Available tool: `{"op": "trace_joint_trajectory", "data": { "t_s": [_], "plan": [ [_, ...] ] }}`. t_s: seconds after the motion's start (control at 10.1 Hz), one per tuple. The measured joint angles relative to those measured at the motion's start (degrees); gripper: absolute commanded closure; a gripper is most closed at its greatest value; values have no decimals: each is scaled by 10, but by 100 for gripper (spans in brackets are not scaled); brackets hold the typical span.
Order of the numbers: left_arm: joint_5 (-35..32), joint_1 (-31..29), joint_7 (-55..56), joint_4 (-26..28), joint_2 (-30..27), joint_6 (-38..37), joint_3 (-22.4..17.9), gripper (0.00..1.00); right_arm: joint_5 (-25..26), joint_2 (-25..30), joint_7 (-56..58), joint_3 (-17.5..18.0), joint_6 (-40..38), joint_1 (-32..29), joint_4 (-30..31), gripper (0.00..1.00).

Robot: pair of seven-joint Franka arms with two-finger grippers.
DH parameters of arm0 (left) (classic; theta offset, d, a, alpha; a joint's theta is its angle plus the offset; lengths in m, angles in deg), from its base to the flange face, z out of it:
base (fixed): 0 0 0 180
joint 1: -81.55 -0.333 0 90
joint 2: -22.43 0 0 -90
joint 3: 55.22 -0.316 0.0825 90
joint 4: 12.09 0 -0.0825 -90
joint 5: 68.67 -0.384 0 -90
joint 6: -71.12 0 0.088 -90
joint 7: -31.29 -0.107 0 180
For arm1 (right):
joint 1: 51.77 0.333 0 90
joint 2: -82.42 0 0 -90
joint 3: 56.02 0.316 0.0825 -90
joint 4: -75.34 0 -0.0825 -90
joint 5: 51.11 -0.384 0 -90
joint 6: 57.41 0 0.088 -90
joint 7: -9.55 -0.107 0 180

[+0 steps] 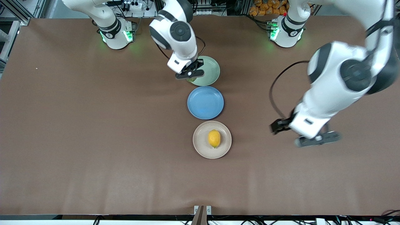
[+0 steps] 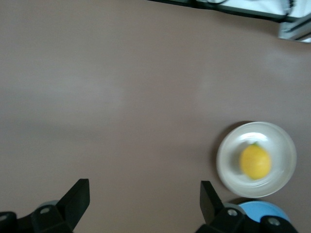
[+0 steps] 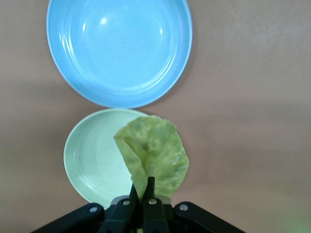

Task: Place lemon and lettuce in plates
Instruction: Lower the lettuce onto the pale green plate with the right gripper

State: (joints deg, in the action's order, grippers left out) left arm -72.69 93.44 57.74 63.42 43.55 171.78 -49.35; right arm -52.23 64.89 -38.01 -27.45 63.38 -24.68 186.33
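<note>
Your right gripper point(image 3: 146, 196), pinching the lettuce leaf point(image 3: 154, 154), hangs over the mint green plate's point(image 3: 87, 160) rim; released here, the leaf may drape onto the table. Your left gripper point(image 2: 141, 199), fingers spread, moves clear of the lemon point(image 1: 214, 138) on the beige plate point(image 1: 200, 145)

In the front view, the right gripper point(image 1: 189, 73) covers nearly all of the lettuce point(image 1: 189, 80) and the adjoining rim of the mint green plate point(image 1: 210, 70). In the left wrist view, the picture's edge cuts off the blue plate point(image 2: 265, 209) and the left gripper point(image 2: 146, 194) body, so only the two finger ends show, and the lemon point(image 2: 255, 162) and beige plate point(image 2: 228, 155) appear soft and blurred. In the right wrist view, the lettuce point(image 3: 153, 155) hides part of the mint green plate point(image 3: 92, 160), and the picture's edge crops the blue plate point(image 3: 119, 48) rim.
</note>
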Motion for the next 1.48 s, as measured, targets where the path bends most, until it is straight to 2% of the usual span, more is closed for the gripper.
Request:
{"op": "trace_joint_trajectory", "data": {
  "t_s": [0.4, 0.69, 0.79, 0.89, 0.99, 1.28, 1.48],
  "plan": [
    [-5, -98, -116, 3, -90, -113, 0, 0, 58, -55, -73, -1, 48, 58, 5, 100],
    [12, -121, -121, 7, -129, -148, 1, 0, 109, -107, -121, -2, 85, 79, 5, 100],
    [22, -127, -121, 9, -137, -150, 0, 0, 115, -118, -128, -3, 93, 82, 5, 93],
    [25, -129, -121, 11, -143, -151, 1, 0, 118, -124, -134, -3, 97, 83, 4, 19],
    [27, -129, -121, 12, -146, -152, 1, 0, 122, -127, -143, -3, 98, 84, -2, 0],
    [29, -130, -121, 15, -150, -152, 1, 0, 162, -131, -182, -3, 97, 87, -11, 0],
    [37, -129, -121, 18, -150, -152, 4, 0, 169, -131, -186, -6, 96, 87, -19, 0]
  ]
}}
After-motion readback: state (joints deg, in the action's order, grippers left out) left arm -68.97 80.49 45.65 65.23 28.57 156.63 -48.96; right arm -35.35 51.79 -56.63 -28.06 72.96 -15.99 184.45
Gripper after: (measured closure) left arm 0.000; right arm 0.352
